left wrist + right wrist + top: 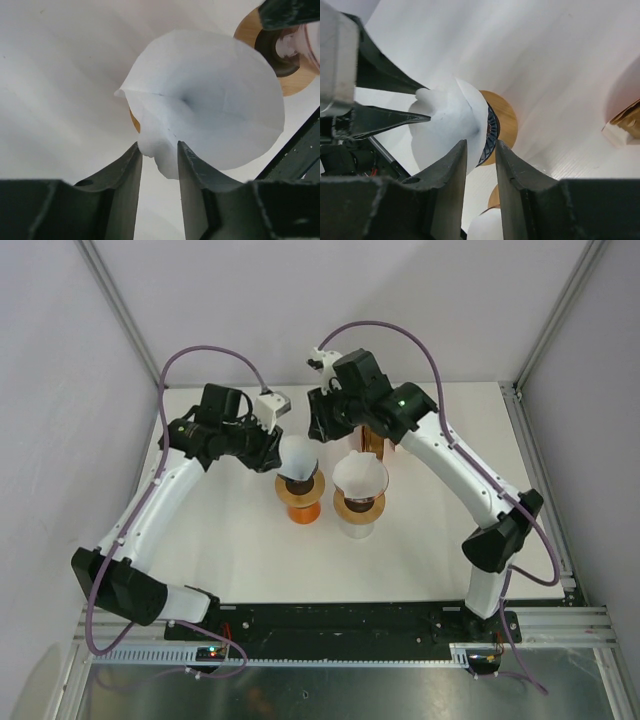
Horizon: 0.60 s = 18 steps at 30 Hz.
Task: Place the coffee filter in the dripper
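Note:
A white paper coffee filter [298,454] sits opened as a cone in the mouth of the left dripper [301,495], which has a wooden collar and an orange base. In the left wrist view the filter [210,100] fills the middle. My left gripper [157,145] is open, and the filter's crumpled near edge lies loose between its tips. My right gripper [481,142] is open at the filter's [447,120] other side, just short of the dripper's dark ribbed rim [492,131]. In the top view my left gripper [276,452] and right gripper [318,440] flank the filter.
A second dripper [360,508] with its own white filter [360,476] stands right next to the first. A wooden holder [375,440] stands behind it under the right arm. Grey walls enclose the white table [230,550] at the back and sides.

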Available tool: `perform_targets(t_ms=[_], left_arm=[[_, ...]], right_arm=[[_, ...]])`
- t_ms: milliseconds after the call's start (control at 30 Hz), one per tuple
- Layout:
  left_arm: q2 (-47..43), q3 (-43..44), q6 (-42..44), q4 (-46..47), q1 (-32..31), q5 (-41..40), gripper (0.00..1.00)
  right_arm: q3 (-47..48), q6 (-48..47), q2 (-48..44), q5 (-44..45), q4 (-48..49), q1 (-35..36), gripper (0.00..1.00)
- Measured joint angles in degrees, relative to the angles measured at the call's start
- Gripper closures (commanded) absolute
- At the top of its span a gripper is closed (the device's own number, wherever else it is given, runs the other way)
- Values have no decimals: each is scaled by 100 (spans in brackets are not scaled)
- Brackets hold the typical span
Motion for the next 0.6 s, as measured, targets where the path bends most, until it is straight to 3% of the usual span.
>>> perform_targets(t_ms=[233,367,600], left_arm=[[-2,474,-59,-48,7,-125,38],[-96,616,-61,-46,22,-240,34],[-201,619,-59,-81,208,-293,33]], right_arm=[[-63,-186,-247,39,295,240,89],[37,-299,-61,63,260,426,98],[431,-417,538,186,-76,612,100]])
